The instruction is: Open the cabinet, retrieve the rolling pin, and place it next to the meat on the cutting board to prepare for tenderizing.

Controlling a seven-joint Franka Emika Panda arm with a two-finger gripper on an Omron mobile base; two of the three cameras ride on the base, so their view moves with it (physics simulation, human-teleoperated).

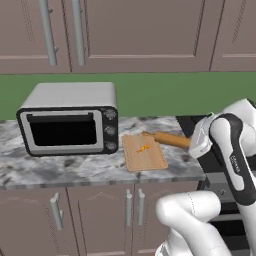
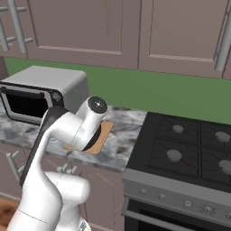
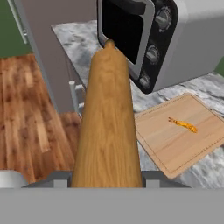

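1. Kitchen run with a marbled grey counter under a green backsplash; taupe wall cabinet doors hang above it, all closed.
2. Grey toaster oven sits on the counter – using it as the landmark.
3. Black stove is well off to the toaster oven's right.
4. Cutting board lies flat just right of the toaster oven, near its knobs.
5. Rolling pin is clamped in the gripper, hovering past the board's right edge – its far tip aimed toward the oven.
6. Meat is a tiny orange strip mid-board.
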